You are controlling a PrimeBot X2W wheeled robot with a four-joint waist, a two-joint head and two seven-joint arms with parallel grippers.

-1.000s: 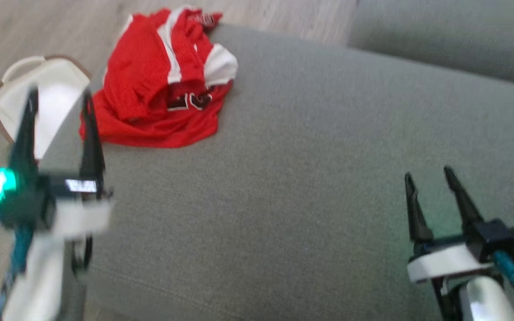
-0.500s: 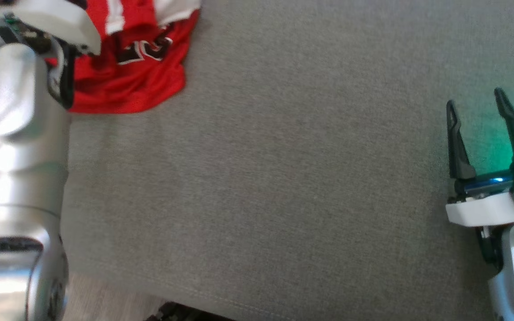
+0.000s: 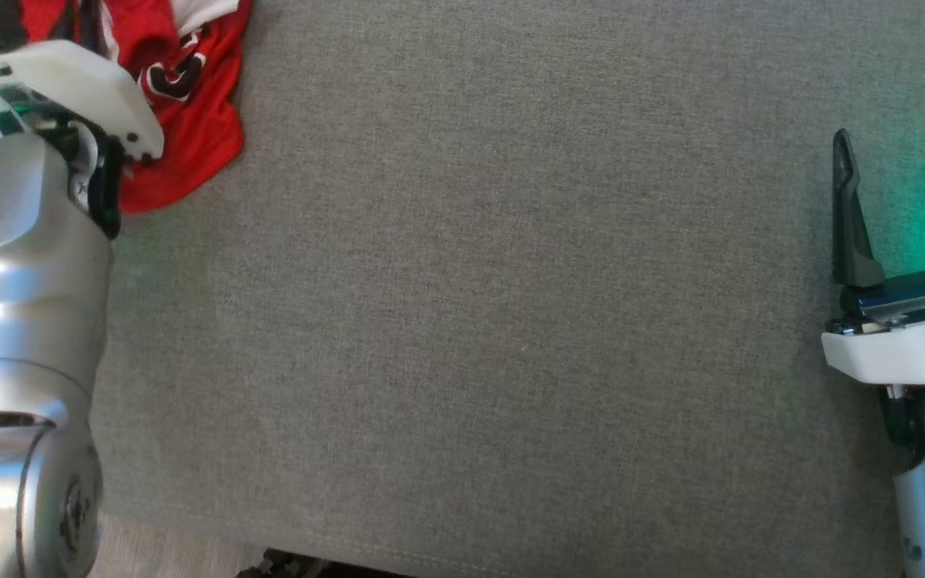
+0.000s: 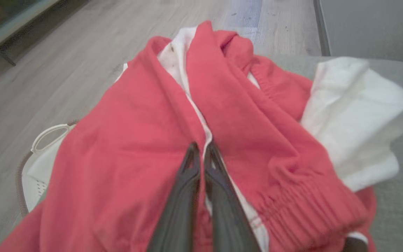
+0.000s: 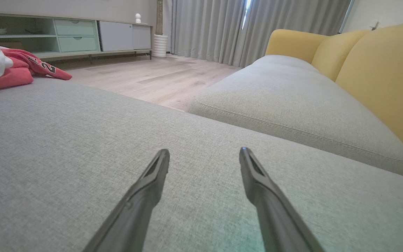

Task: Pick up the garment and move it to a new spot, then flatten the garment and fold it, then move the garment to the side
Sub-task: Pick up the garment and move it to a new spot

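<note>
One red-and-white garment [image 3: 197,128], crumpled at the 10 o'clock corner of the grey cushion [image 3: 511,281], right at its edge; long axis unreadable. Bare cushion runs from centre to 3 o'clock. Two grippers: left gripper [image 4: 201,148] pinched closed on a garment fold; right gripper [image 3: 890,124] at 3 o'clock, fingers spread, empty.

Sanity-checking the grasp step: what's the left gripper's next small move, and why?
Probably a slight lift: the left gripper looks shut on a fold of the garment, which lies bunched at the edge of the cushion. Bare fabric stretches toward the open right gripper.
</note>
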